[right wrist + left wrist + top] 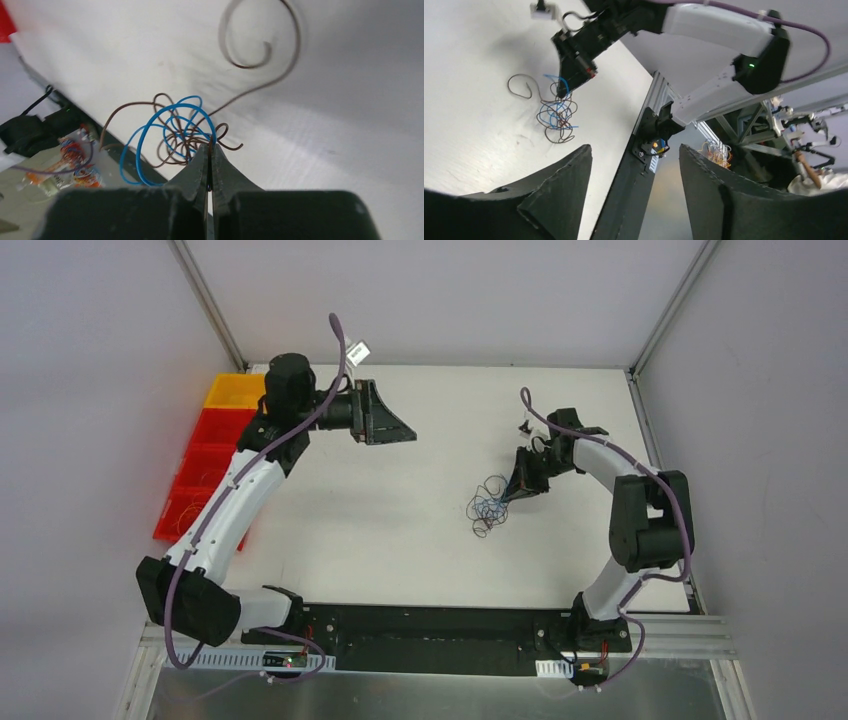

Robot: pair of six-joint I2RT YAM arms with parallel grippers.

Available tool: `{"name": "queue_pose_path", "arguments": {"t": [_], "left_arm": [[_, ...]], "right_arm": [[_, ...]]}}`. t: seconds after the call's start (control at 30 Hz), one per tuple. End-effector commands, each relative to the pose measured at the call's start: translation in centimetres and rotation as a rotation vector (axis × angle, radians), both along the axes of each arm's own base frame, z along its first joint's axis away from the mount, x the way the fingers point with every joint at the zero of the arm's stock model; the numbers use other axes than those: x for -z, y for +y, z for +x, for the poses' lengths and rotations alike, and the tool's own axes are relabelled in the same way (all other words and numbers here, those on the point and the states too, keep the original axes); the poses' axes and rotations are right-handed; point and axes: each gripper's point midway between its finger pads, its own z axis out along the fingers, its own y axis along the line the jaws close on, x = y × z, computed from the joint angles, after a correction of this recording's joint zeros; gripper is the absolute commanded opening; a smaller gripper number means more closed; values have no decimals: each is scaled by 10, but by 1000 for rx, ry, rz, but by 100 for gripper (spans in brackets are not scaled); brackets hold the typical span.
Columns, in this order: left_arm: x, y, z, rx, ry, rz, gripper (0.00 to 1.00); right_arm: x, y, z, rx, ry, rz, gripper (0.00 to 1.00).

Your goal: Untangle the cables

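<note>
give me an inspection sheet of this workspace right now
surface: white table, no damage seen
job's things: cables, blue and brown, one knotted clump right of centre, one curl trailing out
clutter: red bins and a yellow bin at the left edge
grippers: right gripper fingers shut on the clump; left gripper open, empty, well left of it
cables: mauve hoses along both arms
surroundings: pale walls, metal frame

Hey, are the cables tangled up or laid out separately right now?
Tangled. The cables form one knot of overlapping blue and brown loops, pinched at its edge by the shut right end effector.
</note>
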Motion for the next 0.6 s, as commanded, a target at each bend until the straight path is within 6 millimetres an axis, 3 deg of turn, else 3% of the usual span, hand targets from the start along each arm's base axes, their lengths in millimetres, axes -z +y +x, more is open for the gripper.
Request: {"name": "queue_pose_path", "arguments": {"t": [0.0, 0.17, 0.3, 0.47, 0.57], "left_arm": [[73, -17, -6, 9, 130, 119, 68], [139, -59, -28, 108, 236, 239, 77], [178, -76, -30, 128, 329, 275, 80], [199, -87, -34, 152, 344, 287, 75], [201, -95, -35, 168, 383, 254, 61]], "right_arm": [[-76, 50, -19, -93, -92, 237, 0], [-91, 67, -25, -108, -106, 261, 0], [-94, 73, -29, -119, -98, 278, 0], [-102, 80, -36, -126, -100, 303, 0], [-103, 84, -39, -132, -95, 311, 0]]}}
